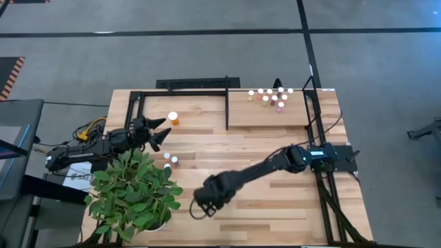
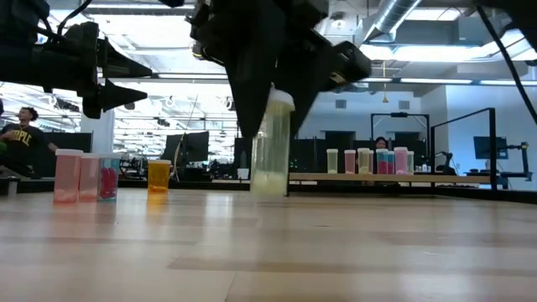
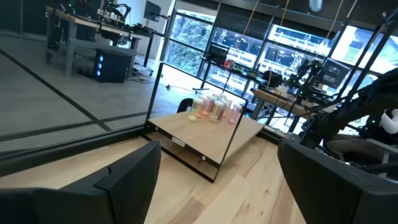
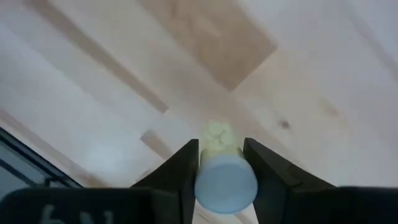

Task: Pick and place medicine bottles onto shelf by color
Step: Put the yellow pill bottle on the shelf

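Pale green vial point(image 4: 219, 163) clamped in right end effector point(image 4: 221, 163) (upright, above tabletop point(image 4: 311, 93)), left end effector point(image 1: 164, 132) wide open.

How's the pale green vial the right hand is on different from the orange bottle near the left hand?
The green vial is pale yellow-green and sits between the right hand's fingers; the orange bottle is orange and stands free, untouched, ahead of the open left hand. Both are upright with white caps, off the shelf.

A pale yellow-green vial point(image 4: 219, 149) with a white cap point(image 4: 225, 180) is held above light striped-plank wood point(image 4: 298, 74).
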Available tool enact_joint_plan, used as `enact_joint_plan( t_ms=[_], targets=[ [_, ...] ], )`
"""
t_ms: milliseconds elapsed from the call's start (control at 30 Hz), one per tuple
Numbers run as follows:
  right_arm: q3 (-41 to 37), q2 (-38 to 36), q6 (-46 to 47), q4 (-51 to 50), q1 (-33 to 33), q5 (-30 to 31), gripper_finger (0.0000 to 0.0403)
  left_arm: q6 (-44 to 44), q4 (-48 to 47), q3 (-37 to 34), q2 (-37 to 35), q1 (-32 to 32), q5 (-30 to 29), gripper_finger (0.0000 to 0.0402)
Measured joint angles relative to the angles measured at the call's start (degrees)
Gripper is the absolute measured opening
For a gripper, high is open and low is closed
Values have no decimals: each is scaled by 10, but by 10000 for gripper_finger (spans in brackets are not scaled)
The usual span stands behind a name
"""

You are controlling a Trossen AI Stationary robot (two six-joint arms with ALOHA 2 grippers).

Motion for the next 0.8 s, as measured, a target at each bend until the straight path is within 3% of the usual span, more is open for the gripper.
enact_joint_plan(
  t_ms=[300, 800],
  targets=[
    [24, -57, -10, -70, -76, -4, 115, 0, 0, 0, 0, 0, 0, 312],
    [12, -186, -15, -167, -160, 124, 118, 0, 0, 0, 0, 0, 0, 312]
  ],
)
